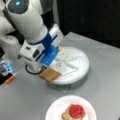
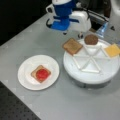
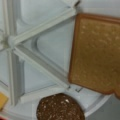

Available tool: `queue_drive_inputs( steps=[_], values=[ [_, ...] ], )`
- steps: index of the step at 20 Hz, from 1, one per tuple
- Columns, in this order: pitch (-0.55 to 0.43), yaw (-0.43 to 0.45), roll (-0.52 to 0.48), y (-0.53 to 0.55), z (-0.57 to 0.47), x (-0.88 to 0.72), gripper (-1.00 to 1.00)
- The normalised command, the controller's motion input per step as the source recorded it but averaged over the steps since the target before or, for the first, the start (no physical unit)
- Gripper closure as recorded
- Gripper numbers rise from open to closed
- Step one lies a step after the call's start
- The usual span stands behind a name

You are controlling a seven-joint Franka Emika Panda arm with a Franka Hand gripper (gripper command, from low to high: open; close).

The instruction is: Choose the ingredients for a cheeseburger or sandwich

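My gripper (image 1: pixel 50 65) hangs just above a brown toast square (image 1: pixel 49 74) that lies at the rim of the white divided tray (image 1: pixel 75 65). In a front view the gripper (image 2: pixel 72 33) is right behind that toast (image 2: pixel 72 46). Neighbouring sections hold a dark round patty (image 2: pixel 91 39) and an orange cheese square (image 2: pixel 113 50). The wrist view looks straight down on the toast (image 3: pixel 96 52), the patty (image 3: pixel 60 108) and a corner of the cheese (image 3: pixel 2 100). On the white plate (image 2: pixel 26 80) sits the sandwich (image 2: pixel 40 73): toast, a green lettuce edge (image 1: pixel 66 117), and a tomato slice (image 1: pixel 76 110).
The tray's raised dividers (image 3: pixel 37 62) split it into wedge sections, several of them bare. An orange and blue object (image 1: pixel 7 72) lies at a front view's left edge. A perforated black surface (image 2: pixel 15 110) borders the grey table.
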Motion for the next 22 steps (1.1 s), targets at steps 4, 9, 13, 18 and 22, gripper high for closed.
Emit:
queue_drive_inputs(
  steps=[4, 9, 13, 18, 22],
  values=[
    [0.105, -0.015, 0.518, -0.29, -0.03, 0.20, -1.00],
    [0.057, 0.133, 0.529, -0.21, -0.06, 0.18, -1.00],
    [0.053, 0.185, 0.645, -0.35, -0.15, 0.15, -1.00],
    [0.081, 0.118, 0.603, -0.41, -0.09, 0.21, -1.00],
    [0.034, 0.152, 0.425, -0.38, -0.04, 0.27, -1.00]
  ],
)
